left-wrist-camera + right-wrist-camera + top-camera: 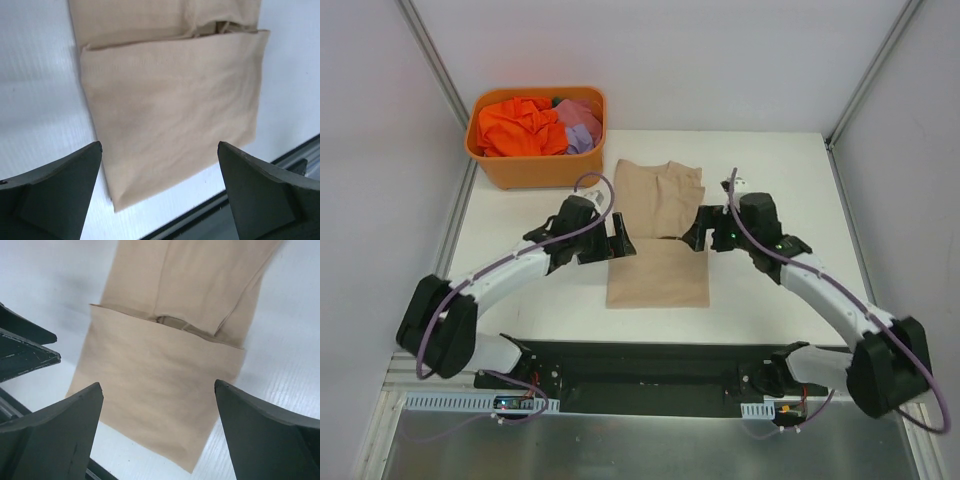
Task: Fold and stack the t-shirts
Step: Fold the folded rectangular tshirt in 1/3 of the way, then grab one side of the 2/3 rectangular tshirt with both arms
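White table (770,170) takes up most of the top view, and it serves as the flat folding surface in front of both arms. On its middle lies the beige shirt (658,250), a long narrow strip running away from the arm bases. Its sides look tucked in. The near part is a smooth panel whose far edge rests on top of the rest of the cloth, about halfway along. That placement puts the shirt between the two arms, so each can reach one side of it.

At the far left corner sits the orange tub (535,172), close beside the far end of the beige shirt. It holds the orange shirt (515,128) and the purple shirt (582,125), both crumpled and waiting their turn, out of the way of the folding.

The left gripper (620,240) hovers at the shirt's left edge, level with the overlapping edge. The right gripper (698,232) mirrors it at the right edge. Both have their fingers spread wide and hold nothing, as both wrist views show plain cloth between the fingers.

My judgement is that this shirt is partly folded and the arms are placed to take both edges for another fold. No stack exists yet.
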You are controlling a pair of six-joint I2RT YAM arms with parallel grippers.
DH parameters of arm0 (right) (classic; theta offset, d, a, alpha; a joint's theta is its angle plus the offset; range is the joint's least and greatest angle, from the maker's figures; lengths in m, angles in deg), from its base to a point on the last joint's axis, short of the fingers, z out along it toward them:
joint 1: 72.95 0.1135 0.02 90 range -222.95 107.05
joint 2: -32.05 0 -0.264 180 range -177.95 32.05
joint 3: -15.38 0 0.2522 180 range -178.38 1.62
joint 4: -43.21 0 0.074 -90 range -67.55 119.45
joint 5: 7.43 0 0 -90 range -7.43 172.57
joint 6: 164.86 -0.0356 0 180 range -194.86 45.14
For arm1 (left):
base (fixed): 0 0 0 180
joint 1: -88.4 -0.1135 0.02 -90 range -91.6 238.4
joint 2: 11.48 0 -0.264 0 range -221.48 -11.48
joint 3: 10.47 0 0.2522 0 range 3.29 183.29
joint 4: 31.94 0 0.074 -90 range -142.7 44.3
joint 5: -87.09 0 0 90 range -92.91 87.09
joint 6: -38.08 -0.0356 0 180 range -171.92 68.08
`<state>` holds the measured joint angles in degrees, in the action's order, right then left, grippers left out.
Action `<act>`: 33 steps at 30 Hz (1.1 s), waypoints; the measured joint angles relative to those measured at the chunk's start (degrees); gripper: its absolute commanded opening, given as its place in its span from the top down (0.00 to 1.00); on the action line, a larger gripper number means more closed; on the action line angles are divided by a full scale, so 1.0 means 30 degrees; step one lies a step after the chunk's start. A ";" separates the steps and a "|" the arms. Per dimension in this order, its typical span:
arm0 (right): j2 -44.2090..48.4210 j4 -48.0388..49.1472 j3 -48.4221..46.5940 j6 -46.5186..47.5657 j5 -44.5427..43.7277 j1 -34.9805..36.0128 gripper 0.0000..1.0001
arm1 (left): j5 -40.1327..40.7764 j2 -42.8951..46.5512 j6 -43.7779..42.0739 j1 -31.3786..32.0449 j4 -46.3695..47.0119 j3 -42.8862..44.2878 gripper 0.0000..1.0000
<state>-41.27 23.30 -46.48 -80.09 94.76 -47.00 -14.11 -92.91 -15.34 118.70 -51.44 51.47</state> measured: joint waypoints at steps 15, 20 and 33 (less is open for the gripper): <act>0.9967 0.0168 0.8072 -0.2557 -0.1377 -0.0393 0.04 | -0.0182 0.7278 0.2346 0.1268 -0.1428 -0.7257 0.33; 0.9872 -0.0801 0.9180 -0.3898 0.0328 -0.0393 0.02 | -0.0168 0.6513 0.3038 0.1931 -0.0758 -0.7337 0.51; 0.8393 -0.0838 1.0112 -0.5617 0.1275 -0.0284 0.07 | -0.0277 0.3315 0.3745 0.2186 0.1355 -0.7322 0.83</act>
<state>-16.09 20.79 -16.14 -96.95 98.58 -47.85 -14.94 -82.96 -4.10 125.26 -47.37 29.51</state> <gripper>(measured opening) 0.953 0.292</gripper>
